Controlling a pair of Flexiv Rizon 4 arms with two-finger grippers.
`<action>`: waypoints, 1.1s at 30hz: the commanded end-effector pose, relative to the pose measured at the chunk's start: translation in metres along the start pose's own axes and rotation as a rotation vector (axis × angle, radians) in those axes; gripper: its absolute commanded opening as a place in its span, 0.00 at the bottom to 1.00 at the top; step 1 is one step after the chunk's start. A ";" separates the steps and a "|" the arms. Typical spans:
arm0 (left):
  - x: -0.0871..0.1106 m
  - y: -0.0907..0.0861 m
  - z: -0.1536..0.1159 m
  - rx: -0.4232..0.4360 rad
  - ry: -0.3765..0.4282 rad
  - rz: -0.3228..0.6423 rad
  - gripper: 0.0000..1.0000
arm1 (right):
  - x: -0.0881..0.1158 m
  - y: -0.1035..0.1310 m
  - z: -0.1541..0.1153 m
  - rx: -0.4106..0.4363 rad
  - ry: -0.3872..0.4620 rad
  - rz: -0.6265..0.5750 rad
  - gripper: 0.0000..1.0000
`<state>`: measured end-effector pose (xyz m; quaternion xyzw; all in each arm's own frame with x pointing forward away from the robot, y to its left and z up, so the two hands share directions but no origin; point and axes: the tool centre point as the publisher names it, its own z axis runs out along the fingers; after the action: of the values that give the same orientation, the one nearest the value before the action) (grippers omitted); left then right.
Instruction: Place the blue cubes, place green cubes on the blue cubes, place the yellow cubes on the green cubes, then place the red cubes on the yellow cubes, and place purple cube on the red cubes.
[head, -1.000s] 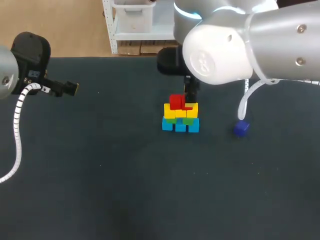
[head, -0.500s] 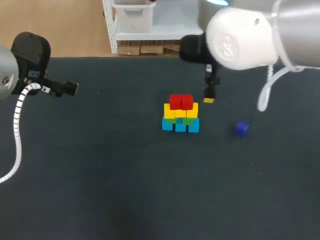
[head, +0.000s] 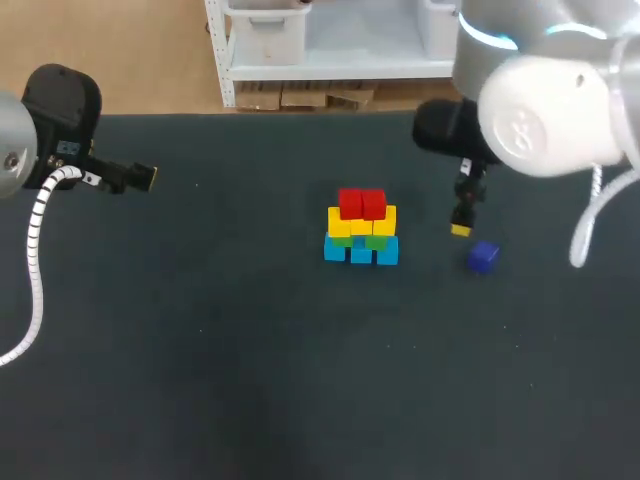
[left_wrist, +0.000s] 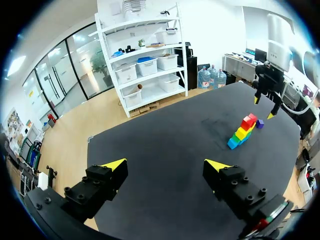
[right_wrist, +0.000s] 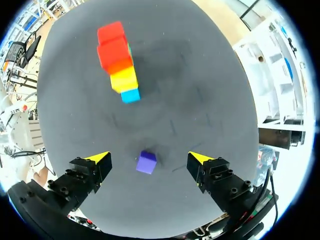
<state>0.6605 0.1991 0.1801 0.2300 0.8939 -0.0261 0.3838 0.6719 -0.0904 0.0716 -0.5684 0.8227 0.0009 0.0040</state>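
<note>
One dark table (head: 250, 380) carries everything. Two arms come in over it. My left arm (head: 15, 150) is at the table's far left edge and is cut off by the frame. My right arm (head: 545, 115) is on the other side, and its pale bulk covers part of the table's back corner.

One stack (head: 361, 230) stands near the middle of the table. Three blue cubes (head: 361, 254) form its bottom row and two red cubes (head: 350, 204) sit side by side on top. The green cubes (head: 377, 241) show only as thin slivers, and I cannot count them or the yellow cubes (head: 340, 224) for sure.

One purple cube (head: 482, 257) lies alone on the table, apart from the stack on my right arm's side.

The right gripper (right_wrist: 149, 157) hangs above the purple cube, its fingers spread wide to either side without touching it. From the head view only one of its yellow tips shows. The left gripper (left_wrist: 165, 164) also gapes wide, with nothing between its fingers, well apart from the stack.
</note>
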 end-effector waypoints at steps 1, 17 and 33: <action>0.000 0.001 0.000 0.005 -0.001 0.001 1.00 | 0.020 0.010 0.009 0.032 -0.037 0.023 1.00; 0.000 0.001 0.000 0.005 -0.001 0.001 1.00 | 0.032 0.010 0.050 -0.079 0.002 0.113 1.00; 0.000 0.001 0.000 0.005 -0.001 0.001 1.00 | 0.035 0.003 0.071 -0.096 0.041 0.149 0.44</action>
<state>0.6605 0.1991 0.1800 0.2300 0.8940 -0.0261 0.3838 0.6549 -0.1221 0.0015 -0.5056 0.8615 0.0287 -0.0375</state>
